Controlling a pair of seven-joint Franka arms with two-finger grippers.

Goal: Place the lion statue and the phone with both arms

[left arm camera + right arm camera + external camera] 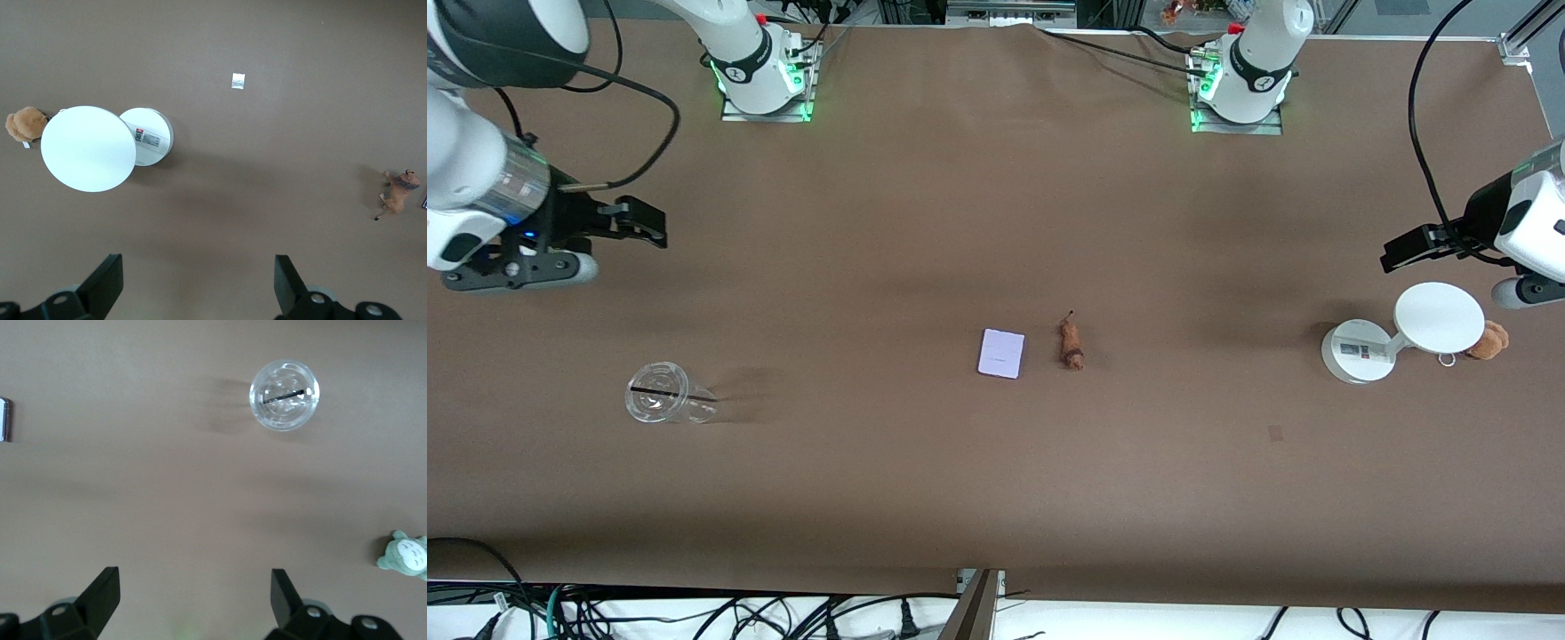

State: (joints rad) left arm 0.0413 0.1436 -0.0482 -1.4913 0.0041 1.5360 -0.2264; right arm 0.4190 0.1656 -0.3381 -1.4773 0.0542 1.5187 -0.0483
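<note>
The phone (1001,354) and the lion statue (1072,345) are lying side by side at mid-table, long axes running toward the bases, while the 2 empty grippers, left gripper (1400,252) and right gripper (645,224), are hovering jaws apart over their table ends, the lion lying toward the left arm's end.

The two arms were glossy white with dark joint bands; their round bases (765,76) glowed green on metal plates; black cables looped from each wrist; the right gripper (636,222) and left gripper (1405,252) were black with wedge-shaped fingers (107,280).
</note>
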